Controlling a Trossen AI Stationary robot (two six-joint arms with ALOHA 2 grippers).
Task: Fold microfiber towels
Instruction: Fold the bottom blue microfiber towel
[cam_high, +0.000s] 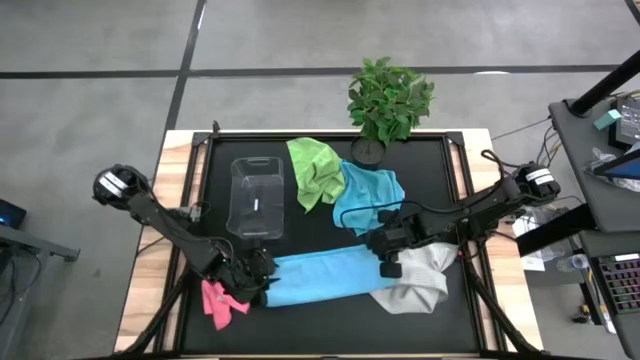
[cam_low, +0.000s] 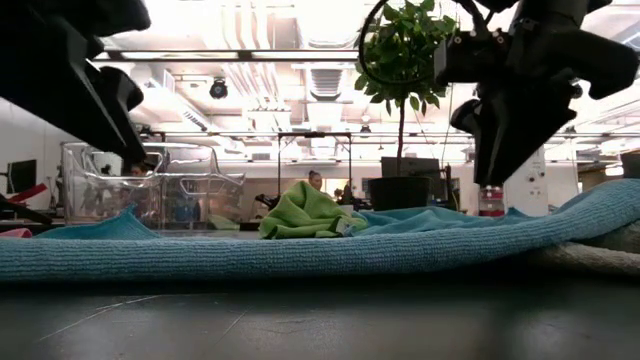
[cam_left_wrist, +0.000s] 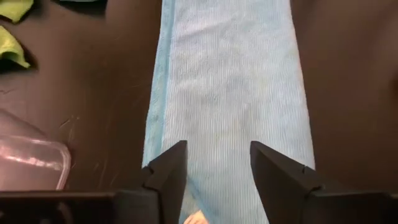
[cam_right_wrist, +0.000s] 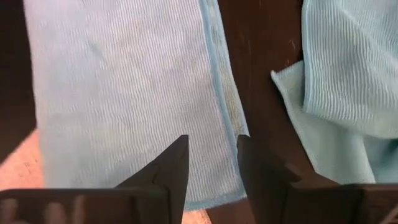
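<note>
**A:** Near the front edge of the black mat (cam_high: 300, 165), what's the state?

**B:** Folded light blue towel (cam_high: 325, 275) lies flat as a long strip, running between both arms. Left gripper (cam_high: 262, 283) sits over its left end, right gripper (cam_high: 388, 262) over its right end.

**A:** Jaws?

**B:** Both parted, neither holding anything. Left wrist view: fingers (cam_left_wrist: 168, 171) spread, towel (cam_left_wrist: 230, 93) flat below, not pinched. Right wrist view: fingers (cam_right_wrist: 174, 165) set closer together, above the strip's long edge (cam_right_wrist: 124, 93), also clear of the cloth.

**A:** Other towels?

**B:** Pink towel (cam_high: 220, 300) crumpled at the mat's front-left edge, just beside the left gripper. Grey-white towel (cam_high: 415, 282) bunched under the strip's right end, touching it. Second light blue towel (cam_high: 365, 195) rumpled mid-mat, behind the right gripper. Lime green towel (cam_high: 315, 170) crumpled beside it, touching.

**A:** Anything else on the table?

**B:** Clear plastic bin (cam_high: 257, 197) left of the green towel, potted plant (cam_high: 385, 105) at the back edge.
</note>
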